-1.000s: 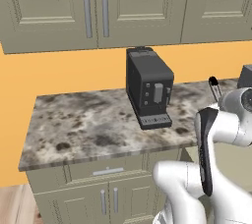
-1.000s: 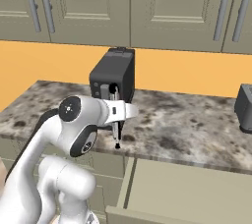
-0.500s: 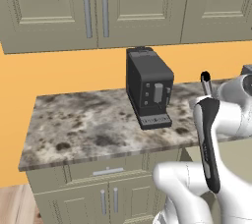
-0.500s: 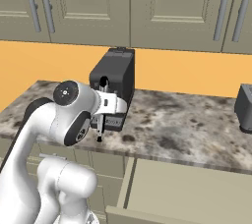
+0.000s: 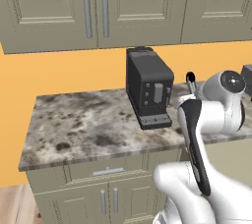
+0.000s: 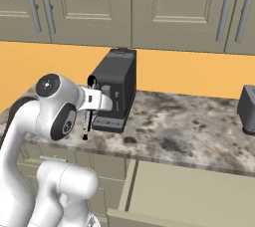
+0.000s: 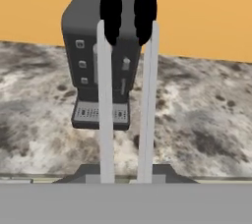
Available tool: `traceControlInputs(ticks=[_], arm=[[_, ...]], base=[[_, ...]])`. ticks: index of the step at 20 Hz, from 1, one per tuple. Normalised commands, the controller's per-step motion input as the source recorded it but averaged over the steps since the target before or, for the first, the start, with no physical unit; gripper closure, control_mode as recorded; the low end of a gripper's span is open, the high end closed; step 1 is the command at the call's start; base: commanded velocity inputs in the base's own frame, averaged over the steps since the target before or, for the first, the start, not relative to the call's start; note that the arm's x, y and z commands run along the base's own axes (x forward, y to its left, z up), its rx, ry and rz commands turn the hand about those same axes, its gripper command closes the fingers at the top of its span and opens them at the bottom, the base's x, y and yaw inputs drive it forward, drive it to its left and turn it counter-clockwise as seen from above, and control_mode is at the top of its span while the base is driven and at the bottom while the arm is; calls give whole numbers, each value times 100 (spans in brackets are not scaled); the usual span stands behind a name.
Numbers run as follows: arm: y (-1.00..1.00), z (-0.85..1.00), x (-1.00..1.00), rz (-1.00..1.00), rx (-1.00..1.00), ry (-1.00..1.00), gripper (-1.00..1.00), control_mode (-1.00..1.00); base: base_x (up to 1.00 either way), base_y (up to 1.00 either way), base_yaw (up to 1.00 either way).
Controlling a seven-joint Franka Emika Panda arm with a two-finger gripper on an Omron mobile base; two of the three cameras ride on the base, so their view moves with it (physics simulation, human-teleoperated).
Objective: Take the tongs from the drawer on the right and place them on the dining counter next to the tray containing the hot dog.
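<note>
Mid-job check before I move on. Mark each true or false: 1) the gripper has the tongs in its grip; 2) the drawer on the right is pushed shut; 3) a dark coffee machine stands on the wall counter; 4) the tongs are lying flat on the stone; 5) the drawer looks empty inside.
1) True. The gripper is shut on the tongs, whose two silver arms run up to black tips in the hand view.
2) False. The drawer is pulled out.
3) True. The coffee machine stands on the wall counter, in front of the orange wall.
4) False. They are held in the air above the counter's front edge.
5) True. Its pale interior shows nothing in it.
</note>
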Motion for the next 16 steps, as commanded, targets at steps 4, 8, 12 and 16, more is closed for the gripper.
traceControlInputs(ticks=[4,8,12,16], arm=[[21,-5,0,0,7,0,100,-100],[23,-9,0,0,10,0,100,-100],[19,-1,0,0,8,0,100,-100],[24,-1,0,0,0,0,100,-100]], base=[[0,0,0],[0,0,0],[0,0,0],[0,0,0]])
